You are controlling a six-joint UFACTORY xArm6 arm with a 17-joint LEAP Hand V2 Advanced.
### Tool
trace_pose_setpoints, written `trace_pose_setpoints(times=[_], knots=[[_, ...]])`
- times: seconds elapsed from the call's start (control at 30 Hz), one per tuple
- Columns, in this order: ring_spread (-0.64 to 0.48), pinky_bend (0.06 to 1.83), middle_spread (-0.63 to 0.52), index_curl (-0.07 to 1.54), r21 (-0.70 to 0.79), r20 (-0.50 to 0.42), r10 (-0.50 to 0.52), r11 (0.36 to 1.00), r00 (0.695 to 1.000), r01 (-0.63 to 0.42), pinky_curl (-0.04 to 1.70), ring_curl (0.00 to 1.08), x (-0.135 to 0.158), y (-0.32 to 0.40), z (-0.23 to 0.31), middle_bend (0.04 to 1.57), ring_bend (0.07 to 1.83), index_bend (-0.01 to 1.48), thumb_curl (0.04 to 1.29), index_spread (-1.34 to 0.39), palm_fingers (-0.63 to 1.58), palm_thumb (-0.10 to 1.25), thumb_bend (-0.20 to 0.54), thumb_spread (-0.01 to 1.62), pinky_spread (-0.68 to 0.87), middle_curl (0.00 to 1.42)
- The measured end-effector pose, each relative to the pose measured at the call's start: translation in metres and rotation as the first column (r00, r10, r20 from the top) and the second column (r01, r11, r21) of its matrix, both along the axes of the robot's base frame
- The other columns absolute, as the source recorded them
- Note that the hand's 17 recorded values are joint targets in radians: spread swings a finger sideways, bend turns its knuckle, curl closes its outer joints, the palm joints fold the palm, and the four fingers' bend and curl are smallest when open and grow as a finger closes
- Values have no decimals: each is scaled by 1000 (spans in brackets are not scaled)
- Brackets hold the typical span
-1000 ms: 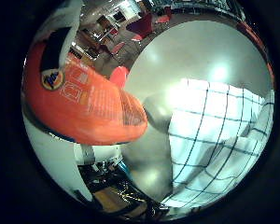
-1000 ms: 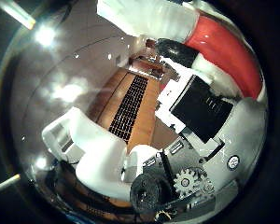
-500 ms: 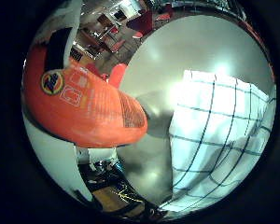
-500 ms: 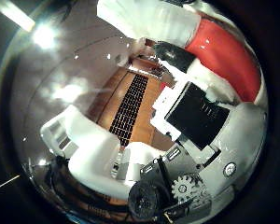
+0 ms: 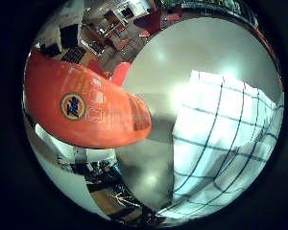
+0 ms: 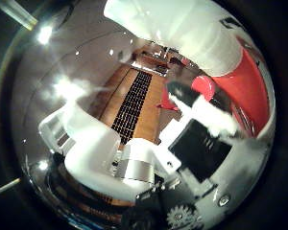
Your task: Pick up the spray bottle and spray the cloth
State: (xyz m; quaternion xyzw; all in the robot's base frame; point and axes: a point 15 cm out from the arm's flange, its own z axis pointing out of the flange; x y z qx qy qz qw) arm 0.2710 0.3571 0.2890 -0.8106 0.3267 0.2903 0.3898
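The orange spray bottle (image 5: 86,105) fills much of the right little finger side palm view, close to the palm and above the table. Its red part also shows in the right thumb side palm view (image 6: 248,84). My hand (image 6: 173,144) is shut on the bottle: white and black fingers (image 6: 178,29) curl over it, and another finger (image 6: 86,153) curls in beside it. The white cloth (image 5: 226,134) with dark check lines lies flat on the grey round table (image 5: 182,57), beside and below the bottle's end. The bottle's nozzle is hidden.
Red chairs (image 5: 149,19) and other furniture stand beyond the table's far edge. The right thumb side palm view shows a wooden floor with a dark grid mat (image 6: 134,101) and ceiling lights (image 6: 43,34).
The bottle has turned in my hand, its round label sliding toward the middle of its body. The finger over the red part has closed in nearer the camera. The cloth stays flat.
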Motion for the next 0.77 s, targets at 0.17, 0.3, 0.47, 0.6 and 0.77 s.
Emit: trace_pose_setpoints(times=[0.17, 0.3, 0.47, 0.6, 0.77], knots=[[-195, 695, -123, 566, 18, 27, -9, 1000, 1000, 9, 822, 485, -1, -2, 18, 808, 1032, 360, 498, -302, 128, 737, -26, 1059, -115, 544], [-106, 622, -75, 540, 12, 62, -36, 999, 997, 35, 757, 435, 8, -15, 30, 705, 891, 376, 477, -275, 97, 723, -24, 1066, 169, 507], [-47, 547, -40, 497, -37, 63, -76, 996, 995, 79, 652, 393, 2, -47, 18, 606, 785, 326, 452, -261, 155, 696, -25, 1069, 373, 468], [-38, 512, -35, 477, -49, 95, -96, 994, 991, 101, 599, 377, -8, -65, 22, 561, 740, 286, 443, -259, 198, 687, -23, 1069, 414, 455], [-36, 497, -34, 461, -54, 127, -130, 989, 983, 137, 545, 362, -2, -81, 29, 508, 686, 235, 435, -259, 246, 680, -24, 1063, 434, 444]])
